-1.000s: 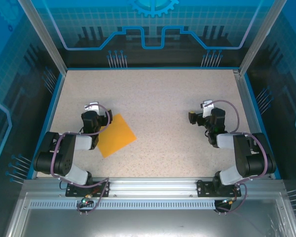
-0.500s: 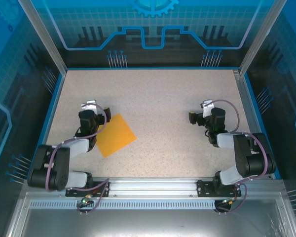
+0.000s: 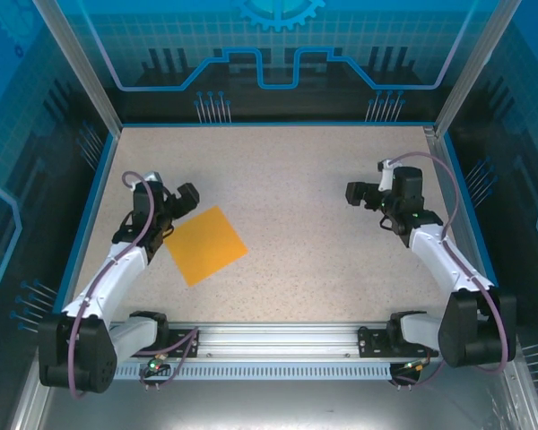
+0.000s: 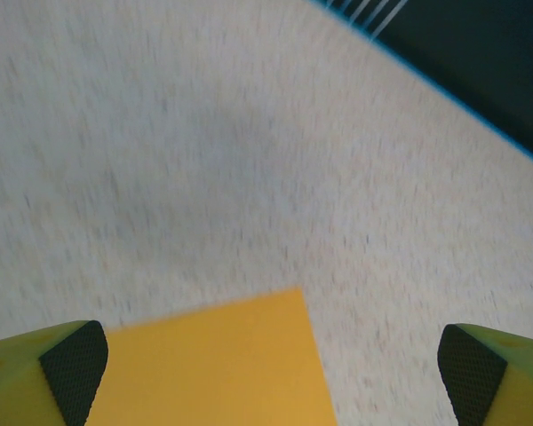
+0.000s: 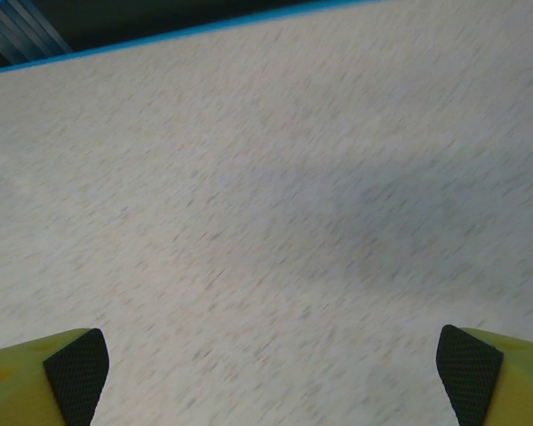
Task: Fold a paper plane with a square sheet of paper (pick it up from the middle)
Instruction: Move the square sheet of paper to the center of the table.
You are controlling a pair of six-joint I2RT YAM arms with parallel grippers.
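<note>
The square sheet of paper point(image 3: 206, 245) is lying flat and unfolded on the speckled table point(image 3: 287, 170), turned corner-up like a diamond, in the near left part of the surface. The left gripper point(image 3: 183, 199) is hovering just beside the sheet's upper left edge, its jaws standing wide apart and holding nothing. In the left wrist view, one corner of the orange sheet is reaching up between the two black pads point(image 4: 74, 368), while the middle of the sheet is sitting below the frame's lower edge. The right gripper point(image 3: 354, 193) is hanging well apart on the far right side, its jaws equally wide and empty, looking at bare table.

The chief risk is sitting in the paper itself. A thin sheet lying flush is offering no raised edge, so pads coming down on it are likely to be pushing it across the smooth top rather than lifting it. Closing from where the left gripper is now would be taking only air, not the middle the task is asking for, and a sheet hanging from its corner would be drooping and twisting. Pressing hard at the centre is also risking a stray crease, which would be spoiling the fold lines of the plane. With the right gripper so distant, nothing is bracing the sheet against sliding toward the blue rim point(image 3: 91, 215) close on its left.
</note>
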